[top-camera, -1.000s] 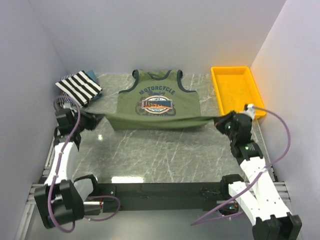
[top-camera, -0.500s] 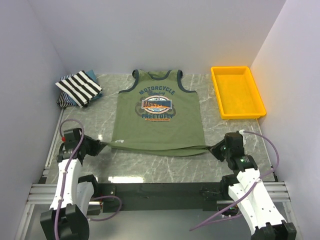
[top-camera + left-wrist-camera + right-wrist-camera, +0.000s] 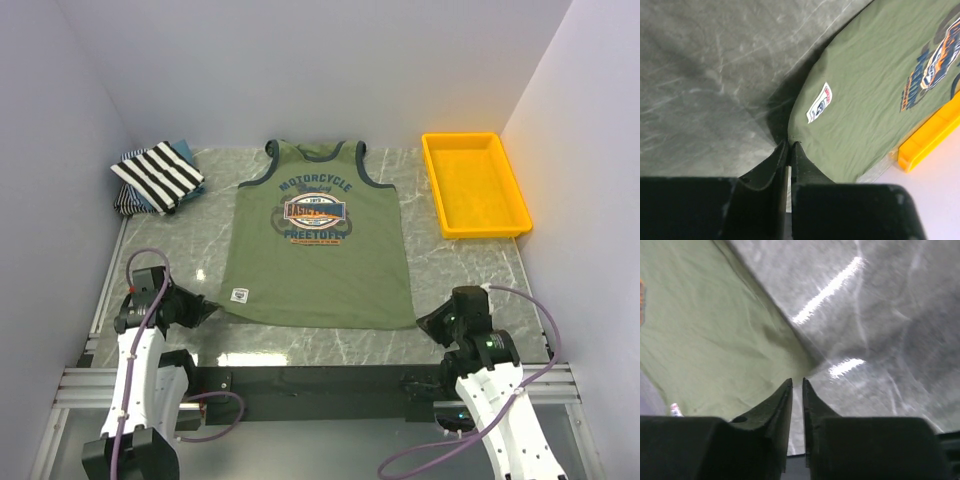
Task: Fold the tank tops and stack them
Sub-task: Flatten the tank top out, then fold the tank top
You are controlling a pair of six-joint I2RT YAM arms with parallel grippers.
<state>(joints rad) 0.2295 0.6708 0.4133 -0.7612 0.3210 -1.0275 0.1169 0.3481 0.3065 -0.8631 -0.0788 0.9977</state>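
1. Left pincer (image 3: 205, 311) is clenched on the near left hem corner of the olive-green tank top (image 3: 318, 255).
2. Right pincer (image 3: 426, 322) is slightly open beside its near right corner.
3. That top lies flat, print up, mid-desk (image 3: 470, 270), stretching from both pincers toward the far side.
4. Striped tank top (image 3: 160, 175) sits folded far left.

The olive tank top (image 3: 315, 250) covers the centre of the table (image 3: 460, 270). The folded striped stack (image 3: 158, 177) blocks ten o'clock, and the yellow tray (image 3: 475, 185) blocks two o'clock. Bare marble lies open at nine and three o'clock, hemmed by the walls (image 3: 60, 150).
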